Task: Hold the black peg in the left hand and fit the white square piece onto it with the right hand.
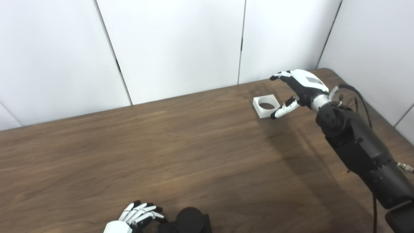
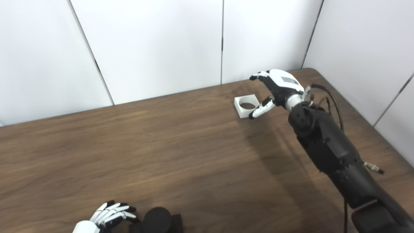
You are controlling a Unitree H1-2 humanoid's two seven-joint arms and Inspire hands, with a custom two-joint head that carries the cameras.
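**Two pieces at opposite table edges**

White square piece (image 1: 266, 106) lies near the far edge of the table (image 1: 181, 145); open right robot hand (image 1: 299, 87) hovers beside it. Left robot hand (image 1: 137, 216), fingers half-curled, empty, beside black peg (image 1: 190, 220) at the near edge. Bare wood between.

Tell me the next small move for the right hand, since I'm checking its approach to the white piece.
Probably ease the right hand down and close its fingers around the white square piece. The hand is open beside the piece, which lies flat on the table, not yet grasped. The black peg waits at the near edge by the left hand.
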